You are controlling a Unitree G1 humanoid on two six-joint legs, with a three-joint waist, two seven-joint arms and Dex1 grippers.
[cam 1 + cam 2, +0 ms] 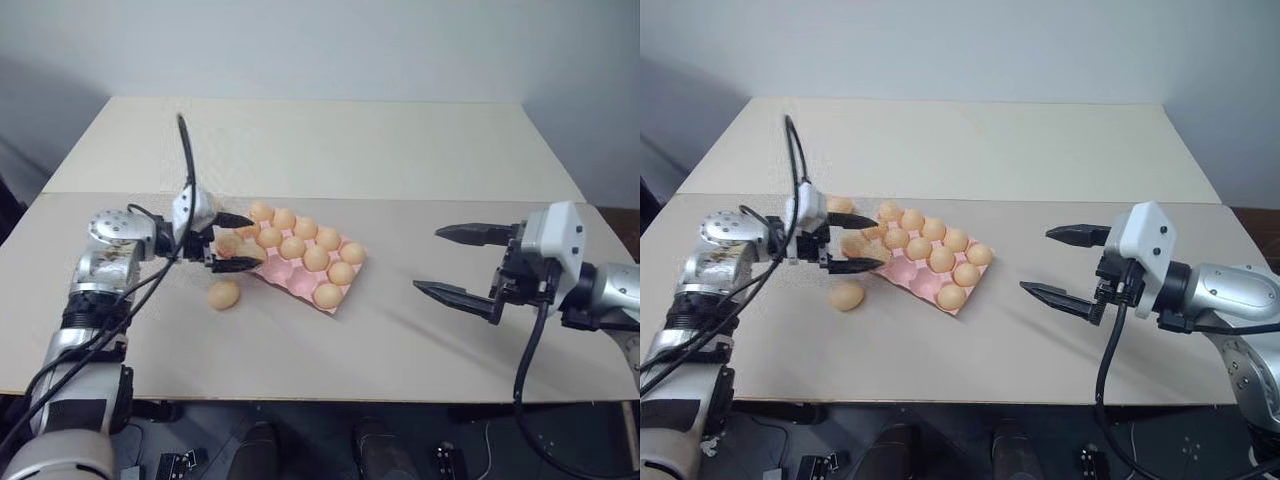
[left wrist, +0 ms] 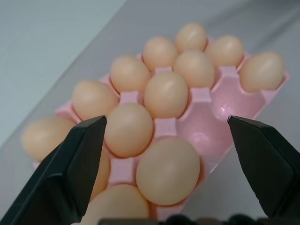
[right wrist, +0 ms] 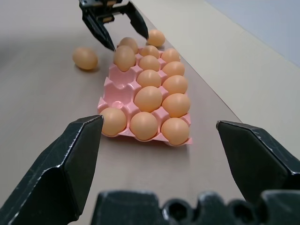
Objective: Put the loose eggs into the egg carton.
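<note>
Pink carton nearly full, two eggs loose on the table, both grippers spread and empty.

Nearest the robot, one loose egg (image 1: 224, 295) lies on the table (image 1: 400, 350) just off the carton's left end, its long axis roughly across the view. The carton (image 1: 285, 274) sits skewed, its long side running from far-left to near-right; most cups hold eggs, while the near row shows empty cups in the middle. The left gripper (image 1: 232, 241) hangs at the carton's left end, fingers apart, over an egg seated in an end cup. The right gripper (image 1: 458, 262) hovers well to the carton's right, fingers wide apart. The right wrist view also shows a second loose egg (image 3: 156, 38) beyond the carton's far corner.
</note>
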